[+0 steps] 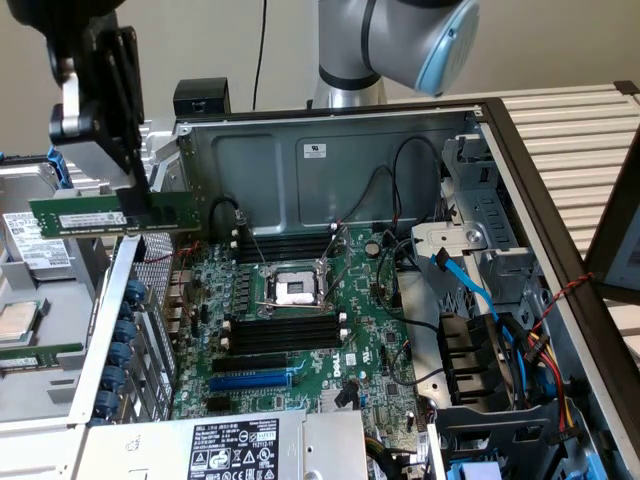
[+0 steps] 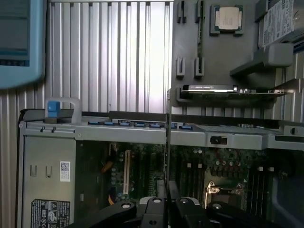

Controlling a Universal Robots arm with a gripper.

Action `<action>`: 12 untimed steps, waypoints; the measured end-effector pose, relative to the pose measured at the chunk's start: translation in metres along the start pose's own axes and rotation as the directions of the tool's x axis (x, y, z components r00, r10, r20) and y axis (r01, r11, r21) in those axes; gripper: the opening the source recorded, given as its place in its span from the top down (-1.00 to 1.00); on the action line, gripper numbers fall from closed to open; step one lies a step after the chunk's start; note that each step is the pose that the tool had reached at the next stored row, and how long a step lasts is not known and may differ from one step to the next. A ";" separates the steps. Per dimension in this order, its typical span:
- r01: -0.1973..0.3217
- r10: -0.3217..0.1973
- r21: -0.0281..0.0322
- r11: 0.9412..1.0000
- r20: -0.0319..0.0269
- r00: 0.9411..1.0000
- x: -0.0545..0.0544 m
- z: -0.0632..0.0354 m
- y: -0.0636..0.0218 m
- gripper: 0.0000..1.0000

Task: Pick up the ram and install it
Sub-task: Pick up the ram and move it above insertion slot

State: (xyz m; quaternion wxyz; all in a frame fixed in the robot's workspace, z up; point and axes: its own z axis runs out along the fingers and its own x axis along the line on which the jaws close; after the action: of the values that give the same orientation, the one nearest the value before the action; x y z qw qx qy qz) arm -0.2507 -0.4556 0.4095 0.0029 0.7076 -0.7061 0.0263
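Behind the hand, ram partly hidden

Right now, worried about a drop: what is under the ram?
The gripper holds the ram over the case's rim and the motherboard's edge; the ram itself covers the strip straight below.

Open computer case holds a green motherboard (CPU socket mid-board); blue cable alongside.

The arm's rounded silver-grey metal joint housing carries a light-blue end cap. The matte black gripper bears a silvery cylindrical fitting; round pivot screws stud its black linkages.
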 end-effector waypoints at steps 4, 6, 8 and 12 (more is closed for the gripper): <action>0.004 -0.004 0.000 1.000 0.001 1.000 0.000 0.0006 -0.0182 0.73; 0.006 -0.006 0.000 1.000 0.001 1.000 0.000 0.0009 -0.0275 0.73; 0.008 -0.008 0.000 1.000 0.002 1.000 0.000 0.0012 -0.0363 0.73; 0.012 -0.012 0.001 1.000 0.003 1.000 0.000 0.0018 -0.0545 0.73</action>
State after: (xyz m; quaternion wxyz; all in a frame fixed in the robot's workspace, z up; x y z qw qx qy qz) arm -0.1961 -0.4556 0.4095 0.0019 0.7118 -0.7020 0.0254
